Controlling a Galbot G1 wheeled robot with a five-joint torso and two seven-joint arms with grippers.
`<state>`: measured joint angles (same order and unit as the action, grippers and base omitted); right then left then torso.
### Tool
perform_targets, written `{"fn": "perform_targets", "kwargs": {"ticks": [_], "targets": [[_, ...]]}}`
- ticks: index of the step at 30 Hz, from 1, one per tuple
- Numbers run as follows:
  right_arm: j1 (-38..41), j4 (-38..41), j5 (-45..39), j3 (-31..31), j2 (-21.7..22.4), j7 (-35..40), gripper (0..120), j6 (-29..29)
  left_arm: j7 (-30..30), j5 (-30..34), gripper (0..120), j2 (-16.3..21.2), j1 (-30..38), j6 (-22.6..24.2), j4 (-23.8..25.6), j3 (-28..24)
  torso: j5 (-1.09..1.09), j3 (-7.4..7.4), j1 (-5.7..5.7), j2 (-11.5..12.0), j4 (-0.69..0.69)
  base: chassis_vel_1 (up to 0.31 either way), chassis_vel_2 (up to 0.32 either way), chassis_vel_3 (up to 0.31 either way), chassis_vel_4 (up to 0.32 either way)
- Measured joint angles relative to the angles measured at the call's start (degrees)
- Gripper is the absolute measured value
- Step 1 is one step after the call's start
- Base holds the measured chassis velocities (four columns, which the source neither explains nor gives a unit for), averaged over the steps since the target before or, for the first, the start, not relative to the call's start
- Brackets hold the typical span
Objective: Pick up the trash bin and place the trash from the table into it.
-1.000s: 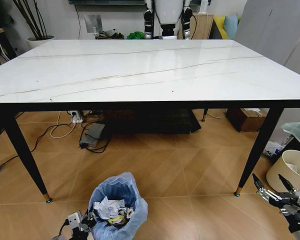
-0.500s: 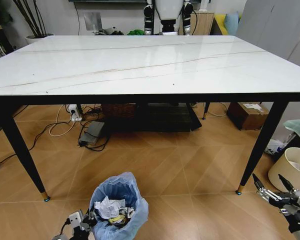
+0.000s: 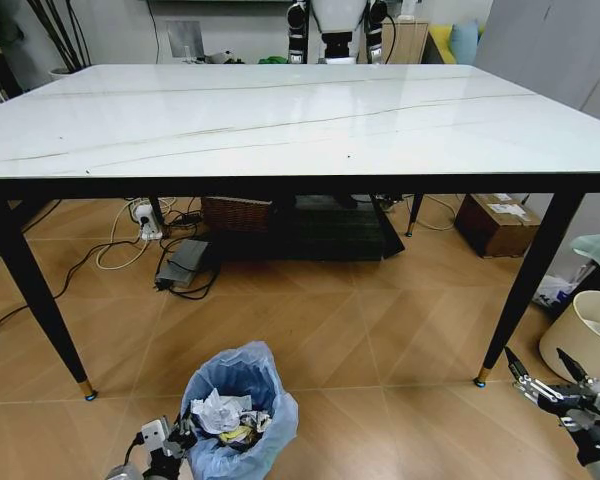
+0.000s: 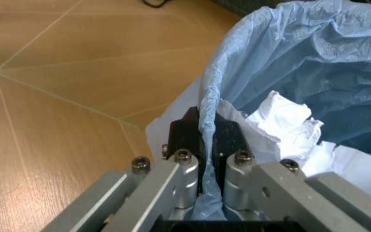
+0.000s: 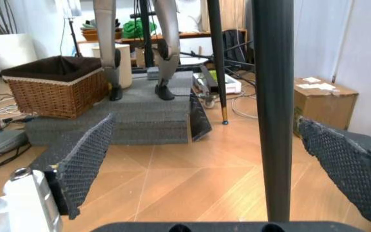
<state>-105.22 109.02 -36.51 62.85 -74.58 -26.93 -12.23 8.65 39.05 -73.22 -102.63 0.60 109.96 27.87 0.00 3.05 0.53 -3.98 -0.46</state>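
Note:
The trash bin (image 3: 238, 410), lined with a crinkly blue bag, hangs low over the floor in front of the table (image 3: 300, 110). My left gripper (image 3: 165, 445) is shut on the bin's rim. In the left wrist view its fingers (image 4: 184, 166) pinch the blue bag edge (image 4: 208, 111). Trash lies inside the bin: white tissue (image 3: 217, 412) (image 4: 285, 121) and a yellow wrapper (image 3: 238, 433). My right gripper (image 3: 545, 380) hangs open and holds nothing, low at the right near a table leg (image 5: 274, 96); its mesh pads (image 5: 85, 159) stand wide apart.
A cream-white round bin (image 3: 590, 335) stands on the floor at the right beside the right gripper. Under the table are a cardboard box (image 3: 500, 220), a wicker basket (image 3: 238, 212), a dark mat (image 3: 320, 235) and cables with a power strip (image 3: 145, 225). Another robot (image 3: 335, 20) stands beyond the table.
The whole head picture has shifted, so the camera has moved: the table's front edge sits higher in view. The bin and both grippers keep their places in the picture.

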Motion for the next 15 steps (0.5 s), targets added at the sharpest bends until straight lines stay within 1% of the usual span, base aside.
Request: {"fn": "perform_targets", "kwargs": {"ticks": [6, 15], "targets": [[0.0, 0.0, 0.0, 0.0, 0.0, 0.0, 100, 0.0, 0.1, 0.1, 0, 0.0, 0.2, -0.6, -0.1, -0.2, 0.0, -0.37, -0.09, 0.5, 0.0, 0.0, 0.0, 0.0, 0.0], [0.0, 0.0, 0.0, 0.0, 0.0, 0.0, 100, 0.0, 0.1, 0.1, 0, -0.1, 0.3, -0.8, -0.1, -0.2, 0.0, -0.37, -0.1, 0.5, 0.0, 0.0, 0.0, 0.0, 0.0]]}}
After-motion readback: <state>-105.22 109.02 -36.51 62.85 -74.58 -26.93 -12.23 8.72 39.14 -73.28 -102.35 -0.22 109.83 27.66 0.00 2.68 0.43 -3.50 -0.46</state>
